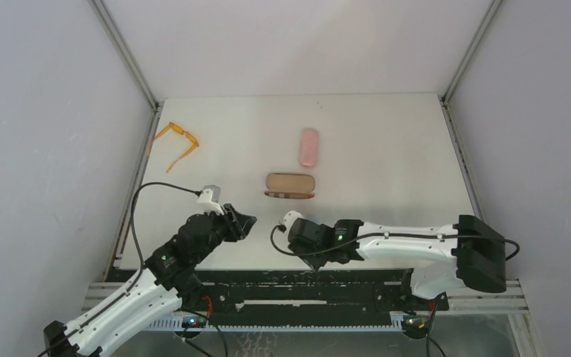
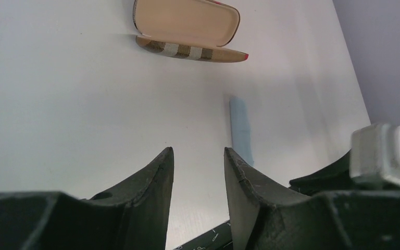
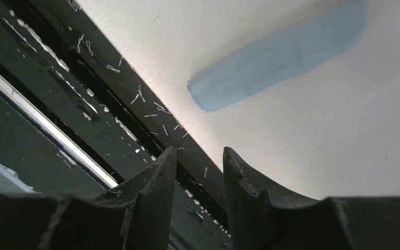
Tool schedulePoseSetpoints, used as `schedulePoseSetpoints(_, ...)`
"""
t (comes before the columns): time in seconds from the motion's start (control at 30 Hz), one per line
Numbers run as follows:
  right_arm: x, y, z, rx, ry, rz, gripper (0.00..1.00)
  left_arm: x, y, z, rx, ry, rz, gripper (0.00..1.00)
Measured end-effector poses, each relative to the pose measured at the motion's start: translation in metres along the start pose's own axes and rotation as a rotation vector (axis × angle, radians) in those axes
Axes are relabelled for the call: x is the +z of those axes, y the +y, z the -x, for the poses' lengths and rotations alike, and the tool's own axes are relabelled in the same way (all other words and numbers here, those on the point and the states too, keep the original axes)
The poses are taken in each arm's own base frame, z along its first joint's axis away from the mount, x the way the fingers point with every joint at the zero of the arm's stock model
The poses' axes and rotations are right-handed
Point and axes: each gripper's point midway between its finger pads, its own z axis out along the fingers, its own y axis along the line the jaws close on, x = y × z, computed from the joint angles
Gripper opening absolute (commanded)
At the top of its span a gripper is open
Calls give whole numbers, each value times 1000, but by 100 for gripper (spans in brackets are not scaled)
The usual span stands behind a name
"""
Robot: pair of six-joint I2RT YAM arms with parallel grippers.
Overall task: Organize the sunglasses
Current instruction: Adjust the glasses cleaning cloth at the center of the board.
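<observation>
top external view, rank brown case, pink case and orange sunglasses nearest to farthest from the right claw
From the right claw:
1. Brown case, open, mid-table just beyond it.
2. Pink case, farther back, behind the brown one.
3. Orange sunglasses, far-left corner.

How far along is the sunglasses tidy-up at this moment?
Early. Done: only the brown case lies open, its lining bare in the left wrist view. In hand: nothing; the left pincer and right pincer stand open and empty, with a blue cloth lying loose nearby. Left: the orange sunglasses sit at the far left, apart from the brown case and the pink case. The black pair shows in no view.
</observation>
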Motion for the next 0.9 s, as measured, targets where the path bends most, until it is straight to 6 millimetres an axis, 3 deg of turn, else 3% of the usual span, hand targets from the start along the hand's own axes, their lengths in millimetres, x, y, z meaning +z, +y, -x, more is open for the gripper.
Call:
schedulePoseSetpoints(0.1,-8,-12,3,67,-47,0,32,0,3,-1,2,2,12,45)
schedulePoseSetpoints(0.27,-22,-53,25,317,-155,-66,31,2,5,-4,6,13,26,45)
schedulePoseSetpoints(0.37,-15,-71,23,443,-155,-107,34,4,6,-7,17,29,28,45)
schedulePoseSetpoints(0.43,-4,-82,11,525,-136,-128,35,7,6,-12,33,56,28,45)
schedulePoseSetpoints(0.63,25,-89,-25,716,-76,-75,37,17,6,-31,111,172,43,46)
schedulePoseSetpoints(0.9,28,-101,-1,854,-185,-31,30,38,-26,-41,188,256,-8,47)
